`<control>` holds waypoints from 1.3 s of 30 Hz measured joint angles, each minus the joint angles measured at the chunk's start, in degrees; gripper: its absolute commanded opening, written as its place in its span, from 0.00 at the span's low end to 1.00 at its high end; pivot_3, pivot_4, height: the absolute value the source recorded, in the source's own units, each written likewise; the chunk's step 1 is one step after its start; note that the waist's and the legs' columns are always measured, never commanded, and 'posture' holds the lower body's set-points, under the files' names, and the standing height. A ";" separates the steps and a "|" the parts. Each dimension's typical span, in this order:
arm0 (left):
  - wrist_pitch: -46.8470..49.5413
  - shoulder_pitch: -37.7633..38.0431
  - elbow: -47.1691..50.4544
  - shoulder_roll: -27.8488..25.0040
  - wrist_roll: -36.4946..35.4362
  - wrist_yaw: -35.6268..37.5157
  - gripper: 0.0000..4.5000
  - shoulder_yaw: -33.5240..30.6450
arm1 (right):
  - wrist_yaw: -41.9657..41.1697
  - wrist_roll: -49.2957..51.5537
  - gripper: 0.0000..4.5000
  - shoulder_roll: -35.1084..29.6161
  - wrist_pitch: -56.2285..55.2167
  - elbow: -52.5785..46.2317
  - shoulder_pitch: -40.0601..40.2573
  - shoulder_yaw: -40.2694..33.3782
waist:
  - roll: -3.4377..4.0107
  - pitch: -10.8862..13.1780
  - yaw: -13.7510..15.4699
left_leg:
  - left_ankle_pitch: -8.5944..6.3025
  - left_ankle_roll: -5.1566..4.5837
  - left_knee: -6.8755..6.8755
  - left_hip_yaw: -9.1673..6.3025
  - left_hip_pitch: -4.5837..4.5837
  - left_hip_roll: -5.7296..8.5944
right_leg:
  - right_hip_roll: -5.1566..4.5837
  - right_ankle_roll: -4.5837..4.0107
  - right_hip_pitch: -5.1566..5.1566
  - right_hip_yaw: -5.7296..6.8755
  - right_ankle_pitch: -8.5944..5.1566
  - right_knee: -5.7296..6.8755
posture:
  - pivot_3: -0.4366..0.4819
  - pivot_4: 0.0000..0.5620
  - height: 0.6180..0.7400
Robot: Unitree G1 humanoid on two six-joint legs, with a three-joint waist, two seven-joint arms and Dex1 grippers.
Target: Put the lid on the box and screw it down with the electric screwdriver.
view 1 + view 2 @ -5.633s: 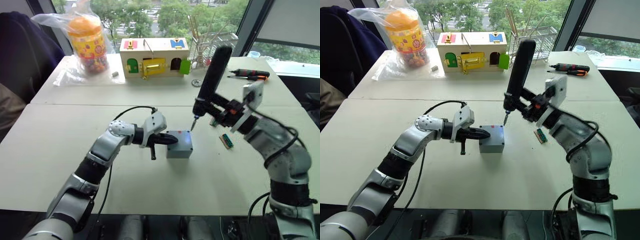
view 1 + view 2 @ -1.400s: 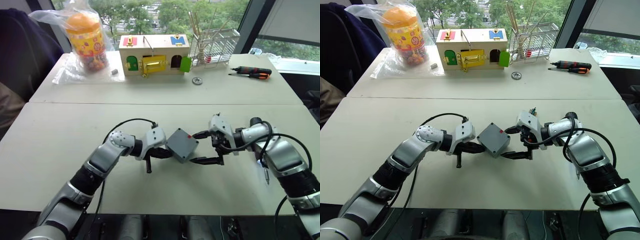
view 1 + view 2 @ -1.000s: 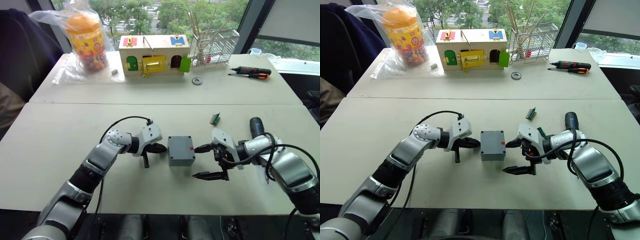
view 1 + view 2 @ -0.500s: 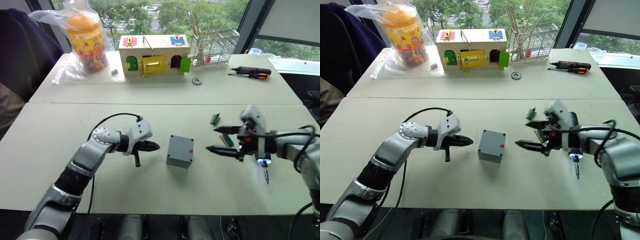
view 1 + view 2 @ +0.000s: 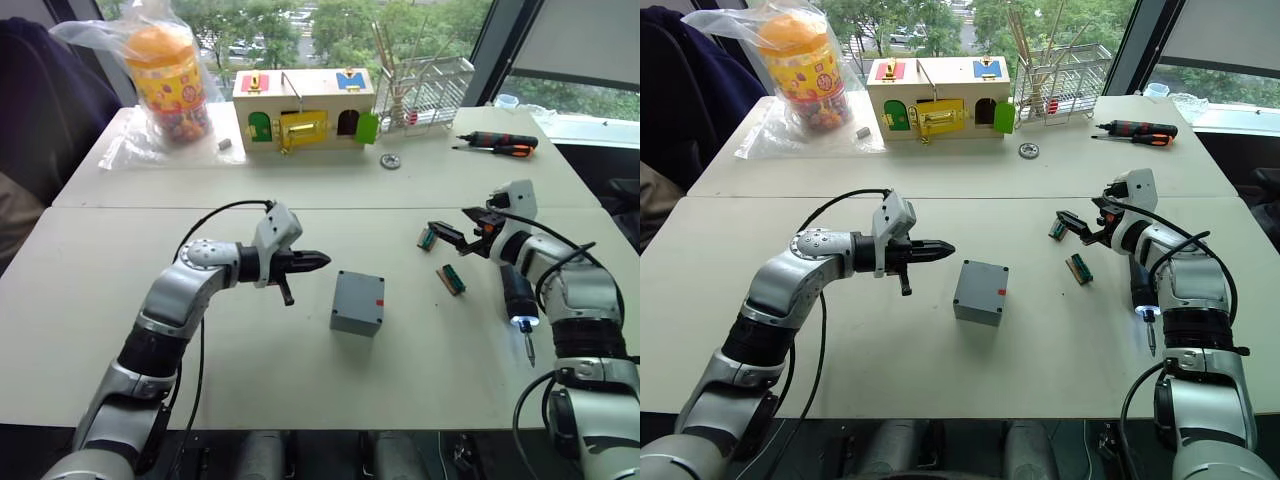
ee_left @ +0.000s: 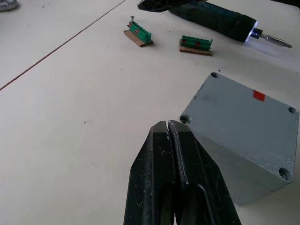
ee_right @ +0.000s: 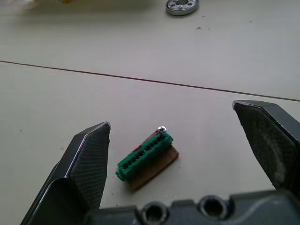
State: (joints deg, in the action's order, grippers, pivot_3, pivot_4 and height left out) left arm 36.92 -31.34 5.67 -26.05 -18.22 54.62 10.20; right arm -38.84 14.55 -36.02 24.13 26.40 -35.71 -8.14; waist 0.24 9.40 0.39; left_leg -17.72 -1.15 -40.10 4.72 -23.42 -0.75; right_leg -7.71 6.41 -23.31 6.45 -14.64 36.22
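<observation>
The box is sitting near the table centre w/ the lid already on top (red mark near one edge). The left gripper is hovering just beside the box, fingers pressed together, holding nothing. The right gripper is hanging over a small green connector block, fingers spread wide, not touching it. The electric screwdriver is lying on the table by the right arm, a second green block lying between it and the box.
</observation>
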 measured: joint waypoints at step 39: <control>-0.18 1.61 1.16 -0.21 0.14 -2.07 0.00 0.81 | -2.51 -0.79 0.01 3.57 -8.07 12.10 -4.36 0.50 | 0.01 0.00 0.15 | 0.00 0.01 -0.01 -0.04 -0.01 -0.01 | -0.01 0.00 0.02 0.00 0.00 -0.01 | 0.48 0.27 0.72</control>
State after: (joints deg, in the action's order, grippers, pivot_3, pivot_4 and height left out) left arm 36.74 -29.73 6.84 -26.26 -18.08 52.55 11.02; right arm -41.35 13.76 -32.44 16.06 38.50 -40.07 -7.63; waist 0.25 9.40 0.54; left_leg -17.72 -1.14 -40.11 4.68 -23.43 -0.76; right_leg -7.72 6.41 -23.29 6.45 -14.64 36.21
